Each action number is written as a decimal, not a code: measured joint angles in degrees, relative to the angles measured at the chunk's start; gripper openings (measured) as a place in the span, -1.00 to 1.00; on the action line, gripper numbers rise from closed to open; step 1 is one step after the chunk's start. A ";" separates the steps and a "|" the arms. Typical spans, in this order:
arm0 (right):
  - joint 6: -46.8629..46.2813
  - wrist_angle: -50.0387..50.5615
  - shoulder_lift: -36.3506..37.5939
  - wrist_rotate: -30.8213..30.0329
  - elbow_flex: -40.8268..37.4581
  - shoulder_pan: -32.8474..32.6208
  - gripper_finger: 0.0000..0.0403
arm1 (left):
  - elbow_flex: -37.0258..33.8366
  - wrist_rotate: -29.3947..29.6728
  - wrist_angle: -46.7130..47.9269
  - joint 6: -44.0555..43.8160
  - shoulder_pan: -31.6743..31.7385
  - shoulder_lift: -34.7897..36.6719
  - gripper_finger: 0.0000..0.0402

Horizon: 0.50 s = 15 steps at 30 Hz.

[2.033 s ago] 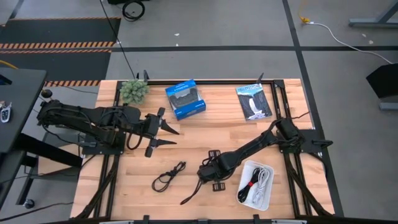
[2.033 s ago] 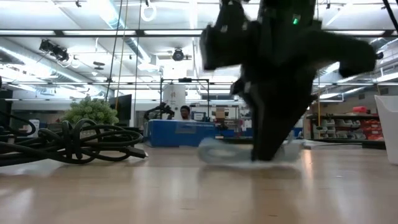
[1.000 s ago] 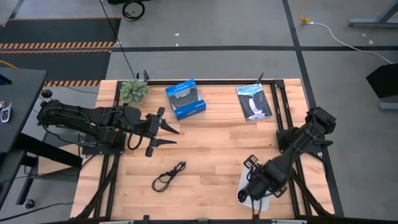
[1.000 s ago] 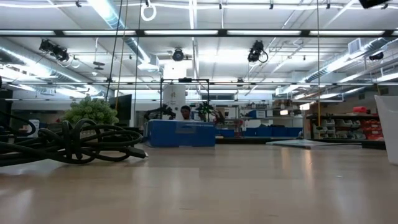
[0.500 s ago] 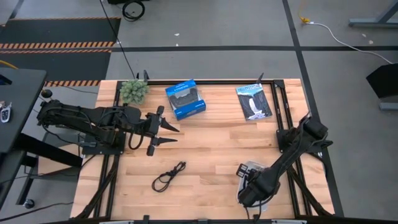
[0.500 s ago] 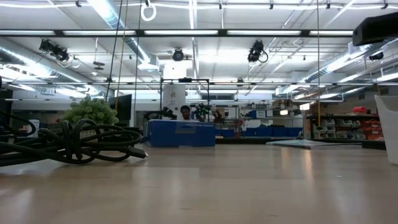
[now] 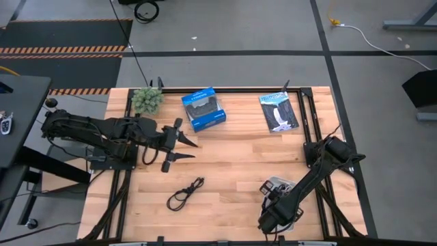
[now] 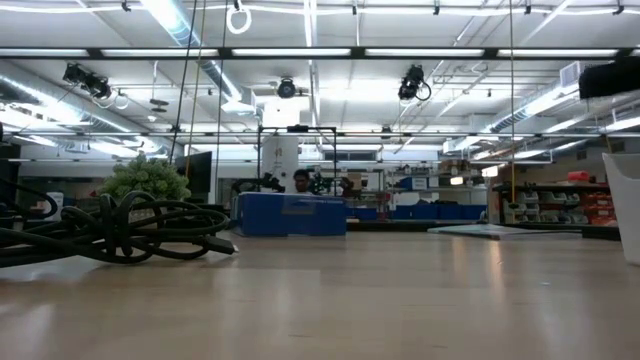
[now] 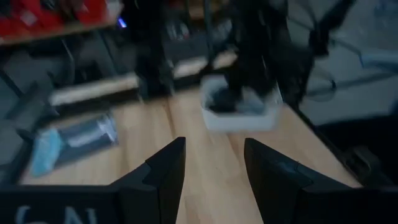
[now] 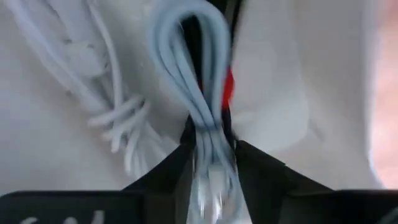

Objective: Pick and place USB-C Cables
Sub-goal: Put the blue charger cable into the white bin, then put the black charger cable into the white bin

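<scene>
Releasing grey cable [image 10: 198, 118], right tool [image 10: 208, 163] inside white tray [image 10: 277, 99]; left tool [image 7: 179, 149] apart.

My right gripper [image 7: 273, 220] sits low inside the white tray [image 7: 276, 183], opening around the grey cable [image 10: 198, 106]; the white cable [image 10: 106, 93] and the tray wall crowd both sides. Bare wood lies open across the table centre. The loose black cable [image 7: 186, 193] obstructs the front left. My left gripper [image 7: 186, 149] holds its fingers spread above clear tabletop.
</scene>
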<state>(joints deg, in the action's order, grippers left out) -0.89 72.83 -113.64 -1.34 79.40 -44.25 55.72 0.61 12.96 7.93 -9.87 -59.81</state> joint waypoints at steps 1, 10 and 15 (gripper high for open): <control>-2.44 0.65 1.18 0.04 0.02 -0.02 -0.34 | -0.01 -0.62 1.77 -0.52 -0.09 -0.45 -0.14; -14.36 4.60 13.08 -1.74 0.04 -0.50 -0.19 | -0.11 -3.41 21.83 -20.42 -3.87 -7.95 -0.14; -16.02 5.17 20.35 -10.44 0.02 -1.12 -0.19 | -0.09 -2.70 21.96 -31.06 -8.19 -14.40 -0.14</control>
<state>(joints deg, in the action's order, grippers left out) -16.91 78.00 -93.29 -11.78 79.42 -45.37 55.64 -2.09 34.93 -23.13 -18.06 -74.22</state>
